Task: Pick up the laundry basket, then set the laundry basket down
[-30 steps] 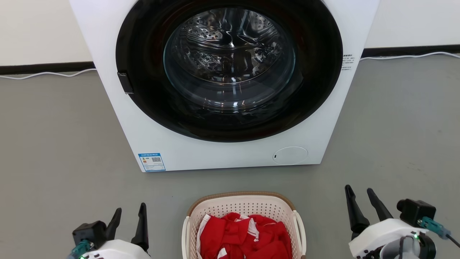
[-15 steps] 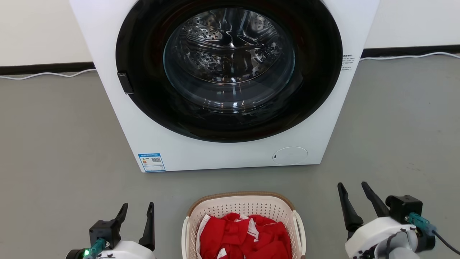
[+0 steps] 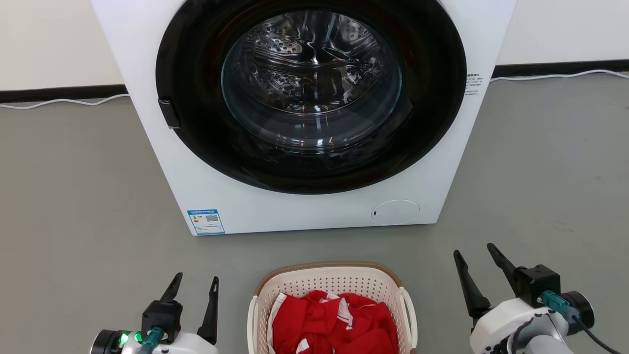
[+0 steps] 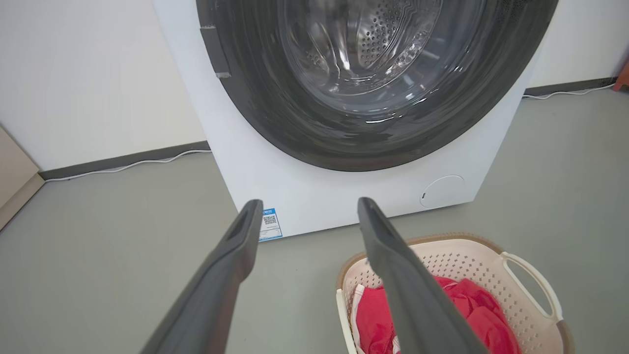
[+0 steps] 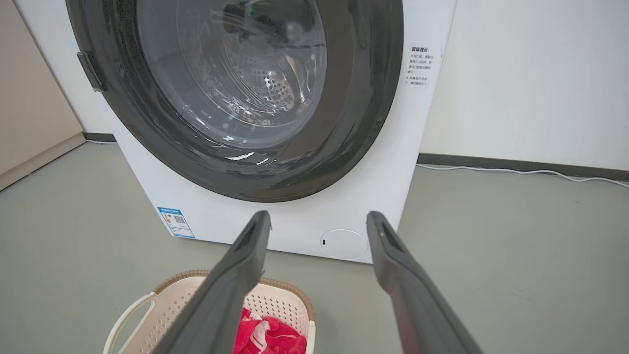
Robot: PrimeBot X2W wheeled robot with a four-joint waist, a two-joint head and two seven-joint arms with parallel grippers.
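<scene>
Jaws apart, right gripper (image 5: 318, 215) faces washing machine (image 5: 393, 147) behind laundry basket (image 5: 164, 307)

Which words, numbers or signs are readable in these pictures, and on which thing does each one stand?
"温馨提示:" seems to head the printed notice at the right edge of the washer front.
The notice's lines below the heading: too small to read.
Blue sticker, washer's lower left corner: print too small to read.
Basket: no text visible.
</scene>
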